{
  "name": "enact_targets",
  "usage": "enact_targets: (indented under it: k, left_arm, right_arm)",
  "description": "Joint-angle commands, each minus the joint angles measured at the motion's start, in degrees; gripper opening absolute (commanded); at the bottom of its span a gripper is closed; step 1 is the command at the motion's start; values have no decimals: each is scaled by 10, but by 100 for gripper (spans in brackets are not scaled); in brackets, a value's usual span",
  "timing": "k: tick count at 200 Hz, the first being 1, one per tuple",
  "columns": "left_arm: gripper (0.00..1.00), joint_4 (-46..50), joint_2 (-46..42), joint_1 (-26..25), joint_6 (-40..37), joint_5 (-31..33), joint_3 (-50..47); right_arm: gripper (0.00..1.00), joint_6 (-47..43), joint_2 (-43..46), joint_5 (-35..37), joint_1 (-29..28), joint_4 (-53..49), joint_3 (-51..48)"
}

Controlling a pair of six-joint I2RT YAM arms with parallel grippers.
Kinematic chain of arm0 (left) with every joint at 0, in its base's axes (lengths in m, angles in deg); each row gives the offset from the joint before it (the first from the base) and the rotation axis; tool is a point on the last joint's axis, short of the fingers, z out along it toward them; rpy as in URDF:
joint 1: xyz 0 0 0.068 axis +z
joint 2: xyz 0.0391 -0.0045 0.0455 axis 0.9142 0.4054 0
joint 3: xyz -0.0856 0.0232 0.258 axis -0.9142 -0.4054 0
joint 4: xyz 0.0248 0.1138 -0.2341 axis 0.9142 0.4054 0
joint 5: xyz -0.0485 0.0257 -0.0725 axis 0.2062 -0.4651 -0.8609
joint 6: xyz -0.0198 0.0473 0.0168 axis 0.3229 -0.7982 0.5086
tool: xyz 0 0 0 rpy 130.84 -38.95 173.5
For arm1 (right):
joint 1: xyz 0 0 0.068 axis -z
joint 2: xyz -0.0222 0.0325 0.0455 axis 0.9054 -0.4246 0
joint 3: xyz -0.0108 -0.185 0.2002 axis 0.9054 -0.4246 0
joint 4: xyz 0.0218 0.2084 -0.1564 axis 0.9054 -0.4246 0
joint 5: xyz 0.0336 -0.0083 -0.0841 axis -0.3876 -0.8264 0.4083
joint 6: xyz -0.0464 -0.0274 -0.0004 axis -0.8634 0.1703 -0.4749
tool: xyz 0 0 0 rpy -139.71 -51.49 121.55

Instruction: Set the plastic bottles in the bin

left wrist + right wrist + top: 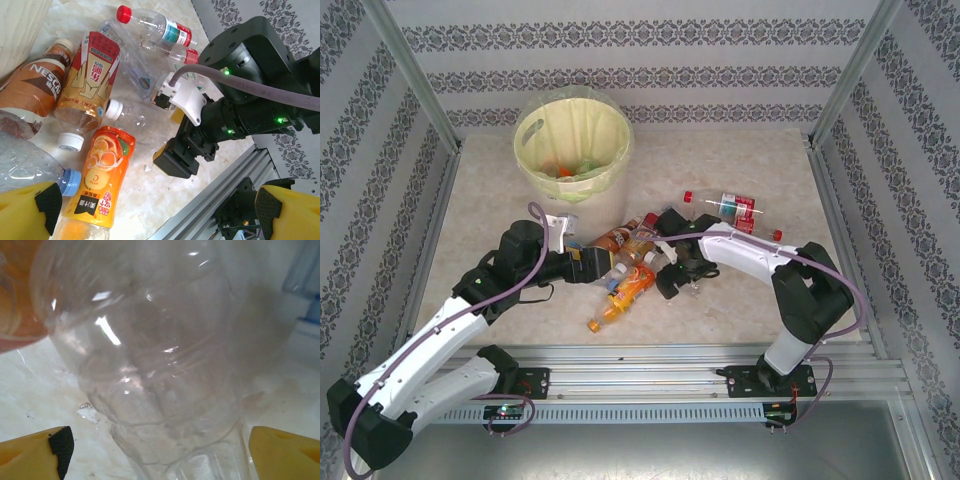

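While standing at the table's [485, 205] far edge, left of centre, the cream bin [610, 175] is wearing a pale yellow liner. Crushed clear and orange plastic bottles [632, 282] are lying mid-table between the left gripper [160, 212] and right gripper [157, 447], both gaping wide and clasping nothing. Marbled beige top is showing; patterned striped walls [640, 40] are enclosing it.

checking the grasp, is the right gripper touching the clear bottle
Cannot tell. The right wrist view shows bare table between one finger of the right gripper and the clear bottle, but the other finger's side is blurred.

Cream-white bin [605, 195], orange bottle [632, 286]
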Motion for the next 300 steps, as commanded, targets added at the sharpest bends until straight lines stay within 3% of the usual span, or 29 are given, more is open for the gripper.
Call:
enact_targets:
  k: [1, 61, 105, 190, 236, 300]
  left_arm:
    - [100, -33, 4, -11, 8, -4, -6]
    - [100, -40, 5, -18, 15, -1, -15]
    - [100, -45, 5, -31, 23, 11, -22]
    - [100, -51, 14, -48, 29, 23, -25]
    - [100, -61, 25, -55, 32, 25, -25]
    - [100, -60, 22, -58, 35, 30, -28]
  right_arm:
    - [88, 42, 28, -25, 2, 6, -23]
    - [77, 63, 27, 11, -3, 35, -37]
    - [75, 81, 12, 36, -3, 41, -25]
    - [87, 134, -7, 46, -3, 39, -13]
    - [88, 171, -21, 45, -1, 31, 16]
    - [75, 181, -20, 54, 7, 22, 18]
